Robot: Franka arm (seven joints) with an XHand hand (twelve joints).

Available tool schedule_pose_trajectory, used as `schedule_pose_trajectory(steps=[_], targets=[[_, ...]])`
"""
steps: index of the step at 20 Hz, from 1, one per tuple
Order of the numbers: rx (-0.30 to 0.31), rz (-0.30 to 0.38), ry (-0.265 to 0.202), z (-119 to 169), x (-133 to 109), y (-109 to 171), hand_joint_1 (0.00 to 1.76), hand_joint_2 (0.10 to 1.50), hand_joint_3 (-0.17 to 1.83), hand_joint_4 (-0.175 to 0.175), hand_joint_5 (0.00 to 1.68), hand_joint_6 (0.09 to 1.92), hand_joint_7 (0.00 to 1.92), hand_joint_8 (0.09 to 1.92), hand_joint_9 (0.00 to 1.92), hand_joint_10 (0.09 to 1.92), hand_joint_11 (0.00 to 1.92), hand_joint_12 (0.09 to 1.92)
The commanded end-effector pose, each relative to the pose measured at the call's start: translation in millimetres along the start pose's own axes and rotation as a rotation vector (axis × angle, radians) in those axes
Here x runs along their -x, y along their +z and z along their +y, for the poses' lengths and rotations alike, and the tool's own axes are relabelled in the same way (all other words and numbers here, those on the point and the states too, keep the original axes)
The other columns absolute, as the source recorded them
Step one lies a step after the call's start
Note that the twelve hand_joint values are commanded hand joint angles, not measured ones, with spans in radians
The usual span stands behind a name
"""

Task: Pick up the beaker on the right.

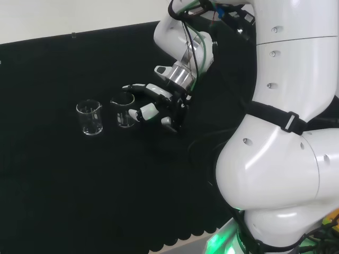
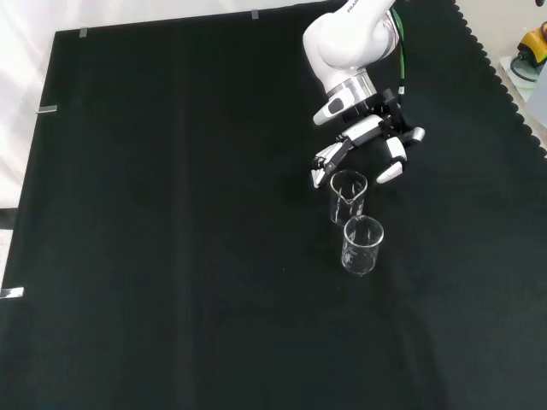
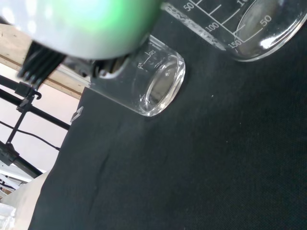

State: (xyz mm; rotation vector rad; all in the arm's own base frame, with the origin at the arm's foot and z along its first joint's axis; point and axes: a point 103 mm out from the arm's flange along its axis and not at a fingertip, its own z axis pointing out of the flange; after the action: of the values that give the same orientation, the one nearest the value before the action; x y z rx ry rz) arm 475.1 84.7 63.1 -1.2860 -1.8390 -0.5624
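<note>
Scanning the head view from left to right, you meet these things in turn.

Left beaker: the left beaker (image 1: 89,117) stands upright left of centre on the black cloth (image 1: 63,185), clear and apparently empty, untouched. In the front view it is the nearer beaker (image 2: 362,245), lower in the frame.

Right beaker: the right beaker (image 1: 124,110), your target, stands upright just beside the first, near the frame's centre. In the front view it (image 2: 348,196) sits above its neighbour, right of centre. It is clear glass with a pouring lip and looks empty. The wrist view shows two pieces of glassware with printed graduation marks; which of them is the target you cannot settle from that view.

Hand: the hand (image 1: 159,108) sits directly right of the target in the head view, and above it in the front view (image 2: 376,141). Its fingers are spread and only lightly bent, one set reaching over the far side of the rim, the other lying along the near side. They bracket the glass, and you see nothing clasped.

Arm: the arm's white links (image 1: 286,132) fill the right of the head view.

Progress: the approach looks done and the hand is placed round the target. Closing the fingers and lifting remain; the beaker rests on the cloth.
</note>
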Motion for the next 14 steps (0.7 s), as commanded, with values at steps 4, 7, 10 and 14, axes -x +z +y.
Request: schedule_pose_trajectory(steps=[4, 7, 10, 14], targets=[[-0.002, 0.009, -0.004, 5.0, -1.7, 5.2, 0.97, 0.27, 1.24, -0.083, 0.29, 0.09, 0.14, 0.69, 0.2, 0.64, 0.0, 1.05], [-0.007, 0.019, -0.005, 7.6, -1.6, 7.6, 0.97, 0.27, 1.22, -0.082, 0.29, 0.09, 0.14, 0.69, 0.2, 0.65, 0.0, 1.05], [-0.007, 0.026, -0.003, 9.1, -0.9, 9.0, 0.96, 0.27, 1.21, -0.082, 0.29, 0.09, 0.14, 0.69, 0.21, 0.65, 0.0, 1.04], [0.001, 0.032, -0.004, 10.5, -1.0, 10.2, 0.94, 0.27, 1.16, -0.083, 0.3, 0.09, 0.15, 0.69, 0.21, 0.65, 0.0, 1.04]])
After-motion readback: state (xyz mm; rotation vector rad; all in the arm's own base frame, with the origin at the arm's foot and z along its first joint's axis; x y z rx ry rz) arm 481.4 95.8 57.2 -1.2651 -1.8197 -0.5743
